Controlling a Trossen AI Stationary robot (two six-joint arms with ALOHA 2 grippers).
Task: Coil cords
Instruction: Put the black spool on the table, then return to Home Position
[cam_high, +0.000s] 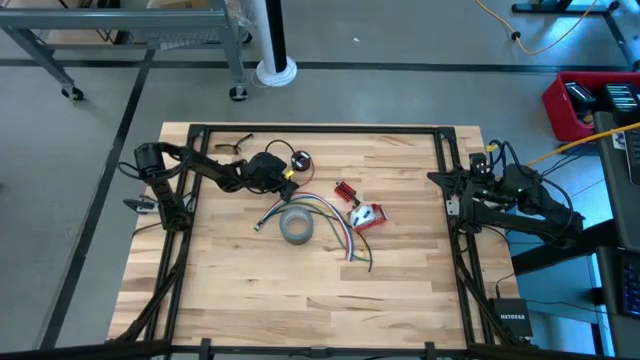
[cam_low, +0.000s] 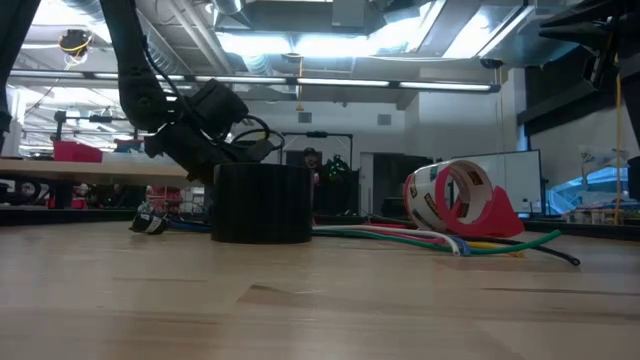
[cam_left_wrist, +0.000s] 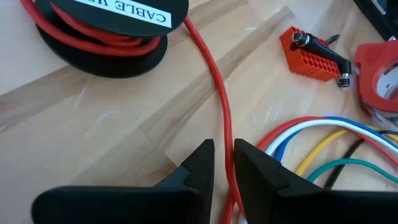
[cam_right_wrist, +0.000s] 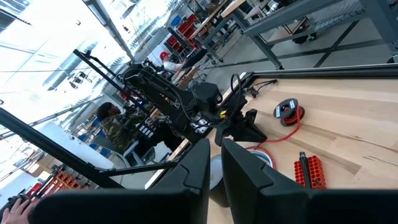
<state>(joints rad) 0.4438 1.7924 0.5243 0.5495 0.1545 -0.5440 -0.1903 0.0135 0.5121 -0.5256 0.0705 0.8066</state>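
A black spool (cam_left_wrist: 99, 31) wound with thin red wire stands on the table; in the high view it is at the far middle (cam_high: 300, 160). The red wire (cam_left_wrist: 211, 68) runs off the spool toward my left gripper (cam_left_wrist: 224, 152), which is shut on it just near of the spool (cam_high: 287, 182). My right gripper (cam_right_wrist: 216, 155) is shut and empty, held above the table's right edge (cam_high: 452, 192). A bundle of coloured wires (cam_high: 330, 208) lies on the table beside the left gripper. My left gripper pinches the red wire (cam_left_wrist: 222, 127) between its two fingers, a short way from the spool. The fingers slant down from the table's left and the wire runs along the gap between them. The wire leads back to the spool in a gentle curve.
A grey tape roll (cam_high: 296, 227) lies near of the left gripper. An orange connector block (cam_high: 346, 190) and a red tape dispenser (cam_high: 368, 215) lie to its right. The coloured wires trail toward the near right (cam_high: 360, 255). A person shows beyond the table (cam_right_wrist: 115, 127).
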